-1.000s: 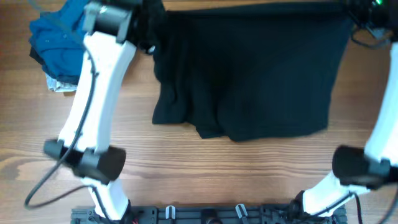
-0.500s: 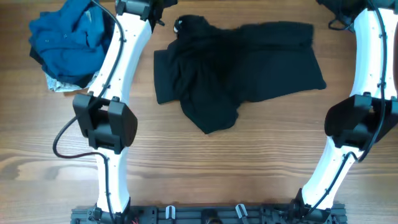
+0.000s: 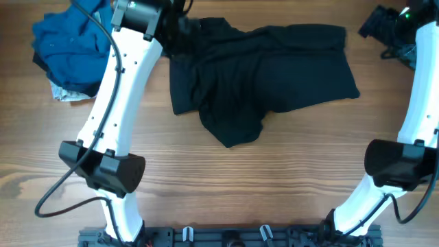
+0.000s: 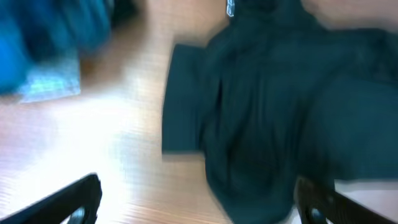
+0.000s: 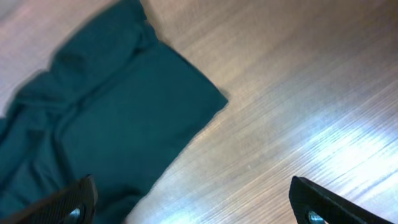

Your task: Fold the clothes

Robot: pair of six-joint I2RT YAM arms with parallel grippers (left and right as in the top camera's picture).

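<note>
A black garment (image 3: 267, 75) lies rumpled on the wooden table, bunched at its left and front. The left wrist view shows it dark teal (image 4: 280, 112), below and ahead of the camera. My left gripper (image 3: 178, 26) hovers open over its far left corner, fingers (image 4: 78, 199) wide apart and empty. My right gripper (image 3: 381, 24) hangs open off the garment's far right corner, with nothing between its fingers (image 5: 317, 202). In the right wrist view the garment's corner (image 5: 106, 124) lies to the left on bare wood.
A heap of blue clothes (image 3: 72, 41) sits at the far left on a pale patterned cloth (image 3: 65, 92), and shows blurred in the left wrist view (image 4: 37, 43). Bare wooden table (image 3: 274, 185) stretches in front of the black garment.
A second ago both grippers held the black garment spread out by its far edge. They have opened, and the garment has dropped and lies crumpled on the table.
</note>
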